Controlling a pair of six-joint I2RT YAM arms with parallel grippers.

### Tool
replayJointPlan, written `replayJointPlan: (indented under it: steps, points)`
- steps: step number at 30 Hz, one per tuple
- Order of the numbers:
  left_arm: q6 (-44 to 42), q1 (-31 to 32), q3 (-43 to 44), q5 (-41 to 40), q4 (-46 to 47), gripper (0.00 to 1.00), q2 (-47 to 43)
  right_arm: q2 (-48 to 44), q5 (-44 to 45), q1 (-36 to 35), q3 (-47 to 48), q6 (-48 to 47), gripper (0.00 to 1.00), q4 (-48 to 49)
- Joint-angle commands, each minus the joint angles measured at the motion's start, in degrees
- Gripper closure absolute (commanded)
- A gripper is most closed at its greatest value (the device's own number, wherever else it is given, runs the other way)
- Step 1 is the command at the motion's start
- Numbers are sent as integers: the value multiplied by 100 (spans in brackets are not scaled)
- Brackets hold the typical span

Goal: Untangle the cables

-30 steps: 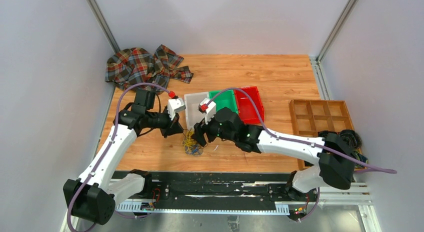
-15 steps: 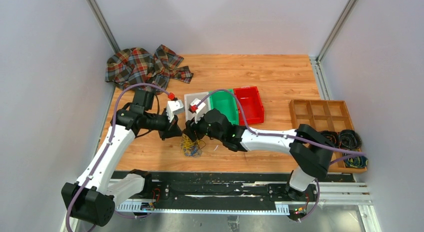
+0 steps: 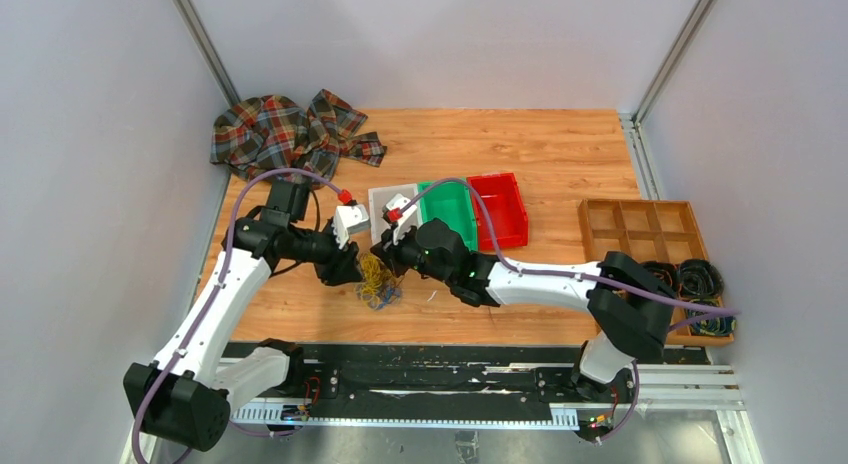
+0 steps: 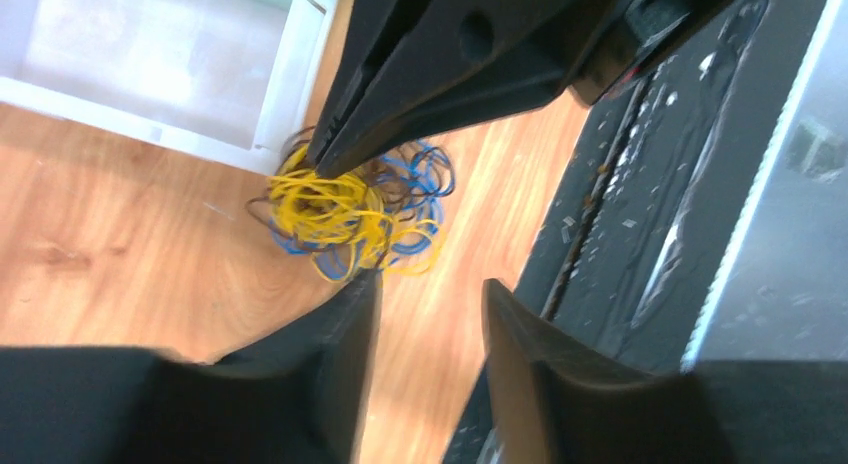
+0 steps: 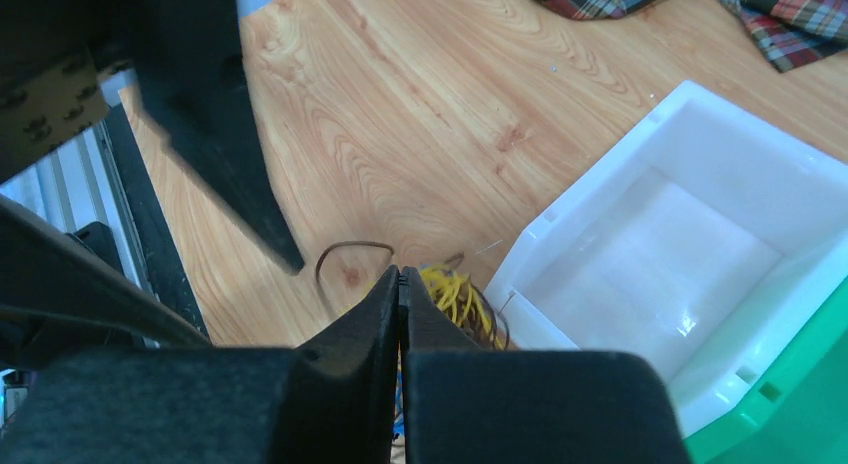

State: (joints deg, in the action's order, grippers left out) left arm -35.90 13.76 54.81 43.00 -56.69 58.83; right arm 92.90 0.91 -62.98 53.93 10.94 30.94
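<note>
Right gripper [image 5: 400, 274] is closed tight, tips pinching the edge of the yellow cables [image 5: 455, 296] on the table [image 5: 400, 114], just beside a white bin [image 5: 585, 199]; plaid cloth [image 5: 790, 24] lies far back

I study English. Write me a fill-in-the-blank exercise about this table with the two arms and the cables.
1. The right gripper is ___, its tips at the yellow cables.
2. The left gripper is ___ and holds nothing.
3. Between the white bin and the red bin stands the ___ bin.
4. The plaid cloth lies in the far ___ corner of the table.
Missing words: shut; open; green; left.
</note>
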Motion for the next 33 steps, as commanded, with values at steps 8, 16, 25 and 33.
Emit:
replayJointPlan:
  steps: [8,16,25,33]
  points:
    - [248,41,-153,-85,642,14,-281,-295,217,-257,119,213,99,-539]
    - [-874,39,-516,-863,-155,18,-207,-553,698,-254,-292,324,95,-838]
    - [-1455,48,-1592,-1198,585,18,-144,-813,1170,-250,-634,537,90,-964]
    - [-735,57,-1849,-1415,1924,31,97,-994,1318,-245,-859,701,89,-980]
